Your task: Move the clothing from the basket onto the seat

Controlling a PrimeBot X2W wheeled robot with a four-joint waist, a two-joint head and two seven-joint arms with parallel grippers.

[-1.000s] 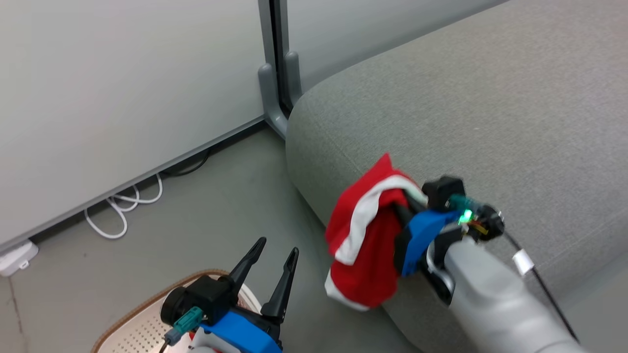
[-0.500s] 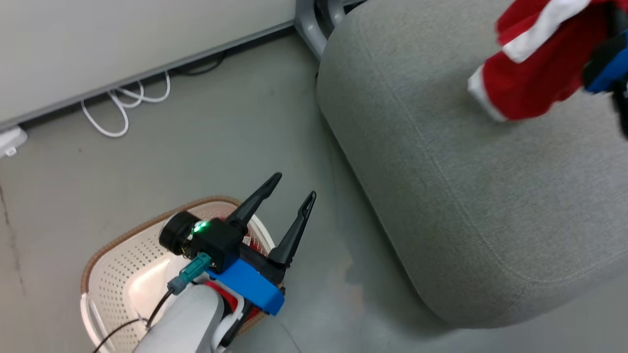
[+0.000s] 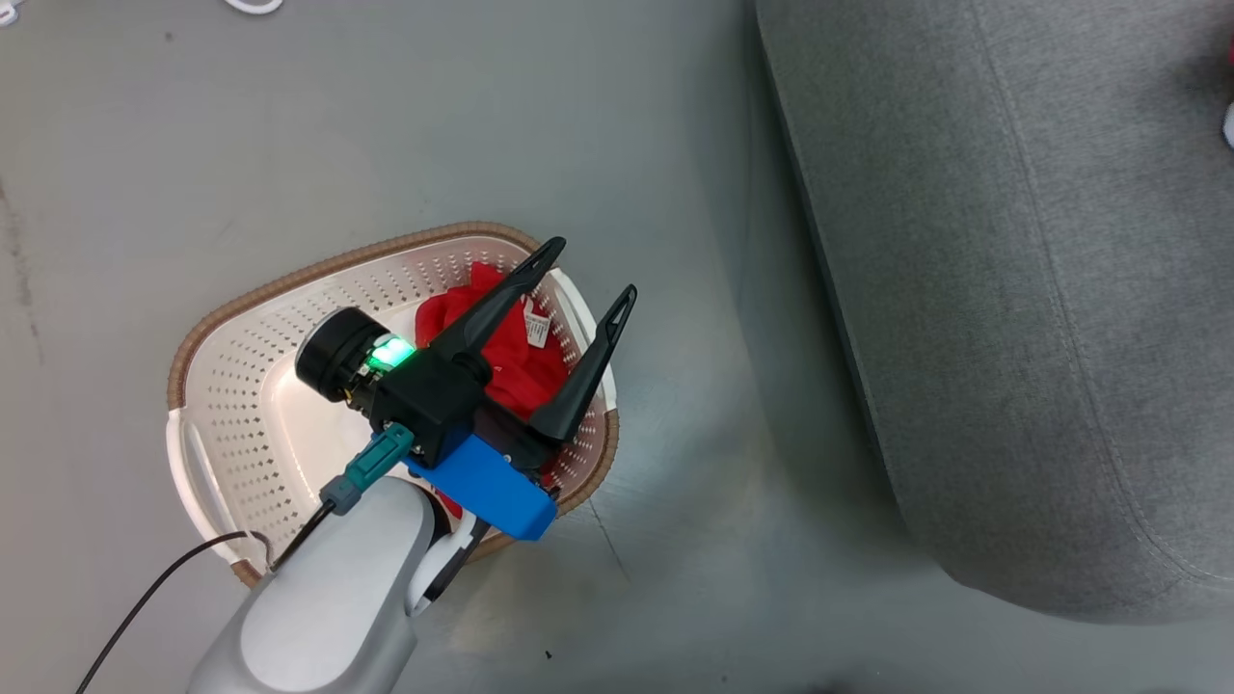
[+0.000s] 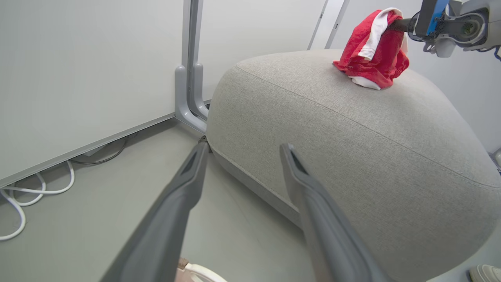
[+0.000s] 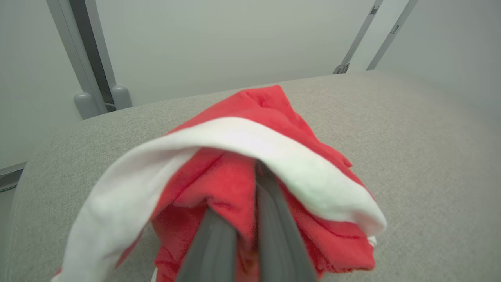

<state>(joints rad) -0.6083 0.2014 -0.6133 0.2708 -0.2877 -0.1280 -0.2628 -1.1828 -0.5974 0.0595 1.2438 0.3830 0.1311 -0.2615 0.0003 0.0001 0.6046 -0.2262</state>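
Grey floor lies under everything you see from the head camera, with the basket standing on it to the left and the grey seat well to its right, a strip of bare floor between them. In the basket's right half, against the perforated wall, lies the crumpled red clothing, a small white tag showing on top of it. Your left gripper hangs over that side of the basket with its two dark fingers spread wide and nothing between them. In the head view the fingers cross in front of the red cloth and the brown rim, but you cannot tell from this how high above the cloth they are. Through the left wrist camera the left gripper looks past a grey post at the pale wall, loose white cables along the wall's foot, and the rounded seat beyond. On top of that cushion you see the red-and-white garment, pinched by your right gripper, and its lower folds appear to rest on the fabric. From the right wrist camera the right gripper has its fingers drawn close together with the red-and-white garment bunched between and over them, a broad white band arching across the top and the seat spreading underneath.
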